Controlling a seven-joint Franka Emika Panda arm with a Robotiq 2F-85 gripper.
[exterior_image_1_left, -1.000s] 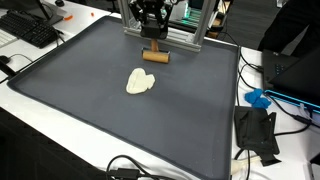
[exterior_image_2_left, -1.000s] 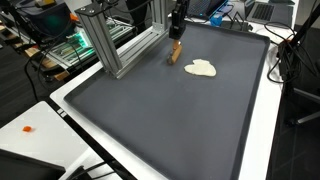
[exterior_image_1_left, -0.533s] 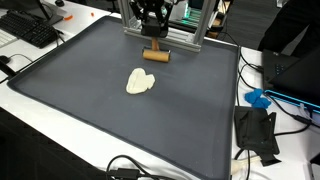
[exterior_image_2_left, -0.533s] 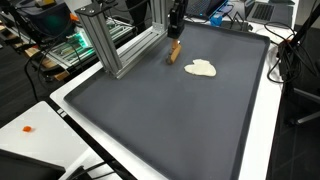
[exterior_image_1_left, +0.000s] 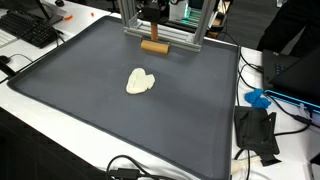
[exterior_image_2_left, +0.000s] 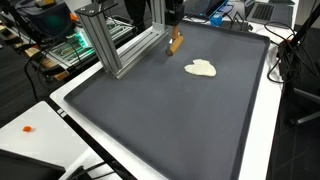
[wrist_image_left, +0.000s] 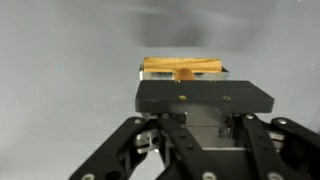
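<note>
wooden roller (exterior_image_1_left: 152, 45) sits clamped in the gripper (wrist_image_left: 183, 76). jaws are clenched on its short central handle and the roller lies crosswise beyond the fingertips in the wrist view. in both exterior views it is at top centre of the frame, just in front of the aluminium frame (exterior_image_2_left: 115, 45), and looks clear of the mat, though i can't confirm the gap. it hangs slightly tilted in an exterior view (exterior_image_2_left: 176, 42). most of the arm is cut off by the top edge.

cream-coloured lump (exterior_image_1_left: 141, 82) lies flat on the dark grey mat (exterior_image_1_left: 100, 120), below the roller in frame, near it but not touching. keyboard (exterior_image_1_left: 30, 28) is off the mat at upper left. blue object (exterior_image_1_left: 258, 99) and black part (exterior_image_1_left: 255, 132) sit on the white table edge at right.
</note>
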